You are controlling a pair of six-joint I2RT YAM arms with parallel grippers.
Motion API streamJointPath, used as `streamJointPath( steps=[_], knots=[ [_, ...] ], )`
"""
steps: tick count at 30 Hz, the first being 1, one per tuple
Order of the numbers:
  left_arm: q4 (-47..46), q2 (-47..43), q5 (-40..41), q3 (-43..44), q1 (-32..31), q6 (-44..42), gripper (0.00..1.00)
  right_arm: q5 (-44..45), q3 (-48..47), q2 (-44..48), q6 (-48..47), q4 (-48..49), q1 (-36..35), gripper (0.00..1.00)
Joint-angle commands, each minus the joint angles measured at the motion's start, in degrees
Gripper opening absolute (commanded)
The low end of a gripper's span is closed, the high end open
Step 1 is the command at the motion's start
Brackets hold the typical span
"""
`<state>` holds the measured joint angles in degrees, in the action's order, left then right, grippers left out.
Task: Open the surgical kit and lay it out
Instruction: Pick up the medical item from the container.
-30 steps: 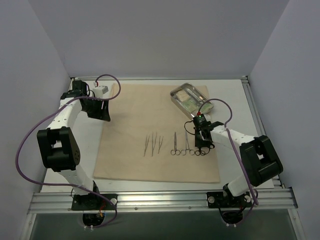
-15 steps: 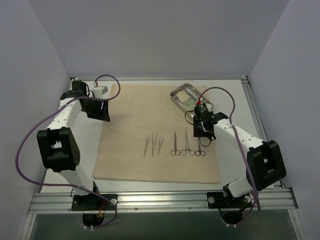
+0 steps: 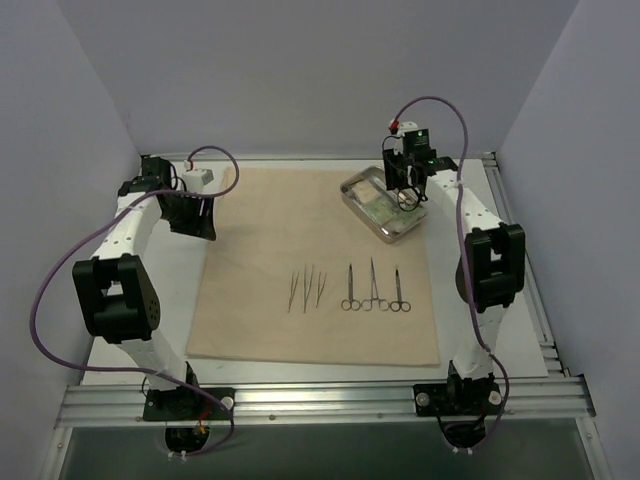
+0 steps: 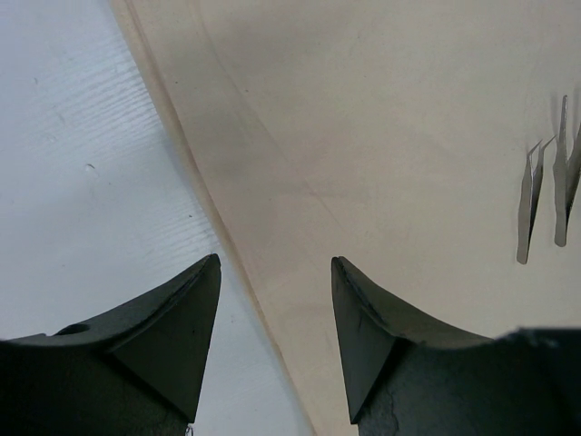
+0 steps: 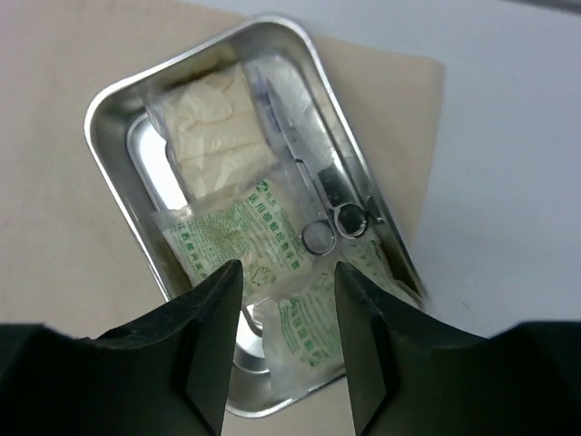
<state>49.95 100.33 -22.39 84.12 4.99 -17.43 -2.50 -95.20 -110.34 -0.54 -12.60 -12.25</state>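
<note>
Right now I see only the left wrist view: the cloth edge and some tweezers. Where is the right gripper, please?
Observer: The right gripper hangs above the steel tray at the far right corner of the cloth, jaws open, holding nothing.
Operator: Is the tray empty?
Observer: No, it holds green-printed packets, a gauze pack and one ring-handled instrument.
Operator: What else is laid out?
Observer: Three ring-handled forceps lie in a row on the cloth, to the right of the tweezers.
</note>
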Motion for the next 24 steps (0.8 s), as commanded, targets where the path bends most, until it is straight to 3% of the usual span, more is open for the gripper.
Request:
streamJointPath(
  steps=[1,6,24],
  knots=[
    [1.9,1.2,0.9,4.6,0.3,-0.7,0.61,-5.9,-8.0,-8.2,-8.1,-5.5,-1.1,0.42],
    [3.0,3.8,2.2,6.5,0.3,-0.5,0.61,-7.7,-13.5,-15.0,-10.4,-7.3,-1.0,0.42],
    [3.8,9.5,4.3,10.3,0.2,-0.7,0.61,-13.1,-11.8,-22.1,-15.7,-10.2,-0.6,0.47]
  ],
)
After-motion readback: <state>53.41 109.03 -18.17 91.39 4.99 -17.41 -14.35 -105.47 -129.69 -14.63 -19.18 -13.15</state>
